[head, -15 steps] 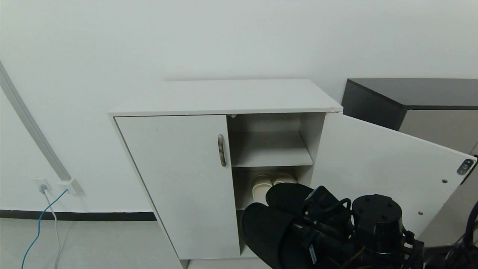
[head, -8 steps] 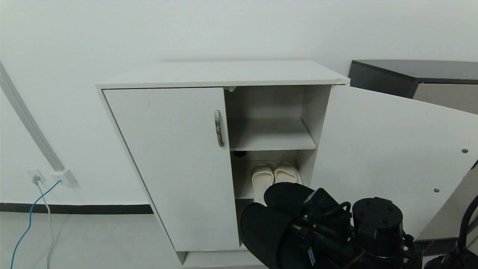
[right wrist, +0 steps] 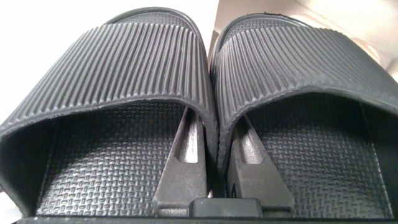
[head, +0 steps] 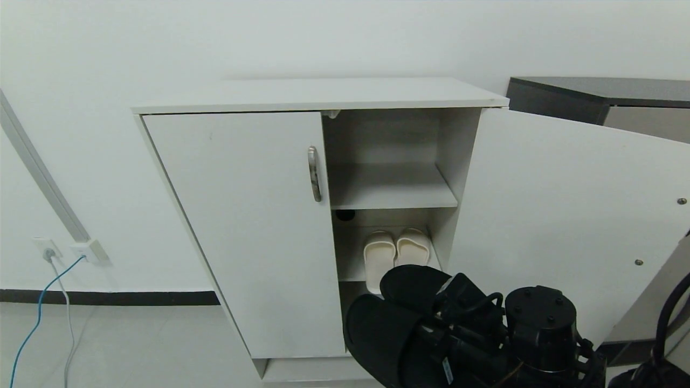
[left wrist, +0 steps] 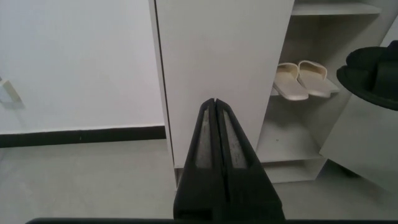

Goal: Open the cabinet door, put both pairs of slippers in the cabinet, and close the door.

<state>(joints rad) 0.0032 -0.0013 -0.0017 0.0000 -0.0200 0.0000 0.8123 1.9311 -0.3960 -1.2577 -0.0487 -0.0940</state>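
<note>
The white cabinet [head: 318,94] stands against the wall, its right door [head: 566,215] swung wide open and its left door [head: 242,226] closed. A pair of white slippers [head: 396,250] lies side by side on the middle shelf, also seen as white slippers [left wrist: 305,78] in the left wrist view. My right gripper [head: 458,318] is shut on a pair of black slippers [head: 393,318], held in front of the cabinet's lower opening. Its fingers [right wrist: 186,149] reach inside both black slippers [right wrist: 143,74] and pinch their inner walls together. My left gripper [left wrist: 214,102] is shut on nothing, low before the closed left door.
A dark cabinet [head: 598,91] stands to the right behind the open door. A wall socket with cables [head: 70,250] sits low on the left wall. The upper shelf [head: 388,186] lies above the white slippers. Grey floor [left wrist: 81,174] spreads in front.
The head camera has moved, so the cabinet now sits higher and closer in the picture. My right gripper keeps its hold on the black slippers, still in front of the cabinet opening.
</note>
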